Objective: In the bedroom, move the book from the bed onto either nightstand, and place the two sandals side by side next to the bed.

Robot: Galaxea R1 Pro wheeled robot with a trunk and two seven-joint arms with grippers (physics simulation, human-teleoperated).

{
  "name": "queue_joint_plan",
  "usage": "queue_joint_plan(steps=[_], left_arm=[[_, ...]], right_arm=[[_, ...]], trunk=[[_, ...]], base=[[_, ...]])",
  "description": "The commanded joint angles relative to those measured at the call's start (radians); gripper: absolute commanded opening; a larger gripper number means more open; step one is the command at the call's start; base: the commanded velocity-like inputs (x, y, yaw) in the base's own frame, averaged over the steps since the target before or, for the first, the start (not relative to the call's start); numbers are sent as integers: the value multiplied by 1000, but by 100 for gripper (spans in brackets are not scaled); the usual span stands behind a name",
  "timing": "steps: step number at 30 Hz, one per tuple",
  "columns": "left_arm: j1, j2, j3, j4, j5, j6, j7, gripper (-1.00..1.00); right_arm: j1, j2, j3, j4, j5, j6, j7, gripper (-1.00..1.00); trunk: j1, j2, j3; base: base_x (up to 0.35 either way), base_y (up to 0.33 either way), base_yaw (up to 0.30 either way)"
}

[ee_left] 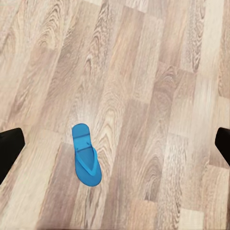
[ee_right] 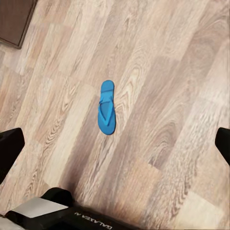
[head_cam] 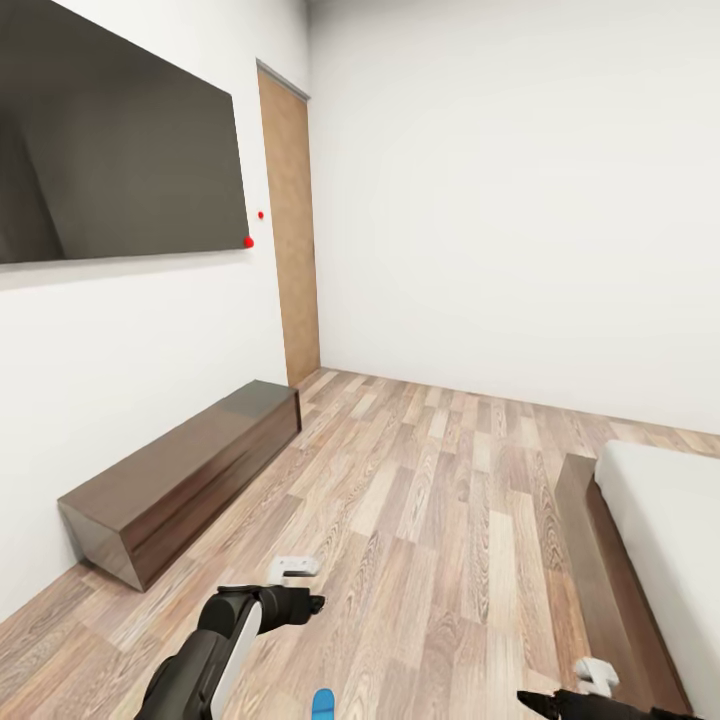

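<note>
— Where's the sandal (ee_left: 86, 155)?
— Flat on the wood floor (head_cam: 430, 500), left of the bed (head_cam: 665, 520), between both arms.
— Jaws?
— Left gripper (ee_left: 115, 143) and right gripper (ee_right: 115, 146) both spread wide, holding nothing.

A low cabinet (head_cam: 185, 480) stands on the floor (head_cam: 440, 500) against the left wall, beneath a wall-mounted screen (head_cam: 115, 140). A door (head_cam: 290, 230) is set in the same wall beyond the cabinet, at the far left corner of the room. The bed (head_cam: 665, 530) occupies the right side, its frame edge running along the floor. One sandal (head_cam: 322, 704) lies flat on the floor between the cabinet and the bed, at the near edge of the head view, apart from both. The left pincer (head_cam: 315, 603) hangs above the floor just beyond the sandal; the right pincer (head_cam: 530, 700) sits near the bed frame.
</note>
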Motion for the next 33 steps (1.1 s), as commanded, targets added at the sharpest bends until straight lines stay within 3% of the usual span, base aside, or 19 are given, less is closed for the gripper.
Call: queue_joint_plan(steps=[1,8,13,17,26,29,31,33], left_arm=[[0,0,0,-1,7,5,20,100],[-1,-2,-2,0,7,5,70,100],[0,-2,-21,-1,6,5,76,100],[0,0,-29,0,8,5,74,100],[-1,-10,-34,-2,16,11,74,100],[-1,-17,-37,-1,3,9,199,100],[0,-21,-37,-1,10,7,387,100],[0,-31,-38,0,37,5,494,100]], right_arm=[[-34,0,-1,-1,-3,46,-8,100],[-86,-2,-2,-5,-8,136,-20,100],[-92,-3,-2,-15,-121,144,-22,100],[-92,-8,-3,-19,-166,145,-23,100],[-93,-13,-3,-19,-176,145,-22,100],[-93,-13,-3,-20,-176,145,-22,100],[-93,-13,-3,-19,-176,145,-22,100],[-93,-13,-3,-19,-176,145,-22,100]], trunk=[[4,-8,-4],[31,-57,-26],[50,-92,-42],[61,-113,-51],[61,-113,-51],[61,-113,-51],[61,-113,-51],[61,-113,-51]], base=[[0,0,0],[0,0,0],[0,0,0],[0,0,0],[0,0,0],[0,0,0],[0,0,0],[0,0,0]])
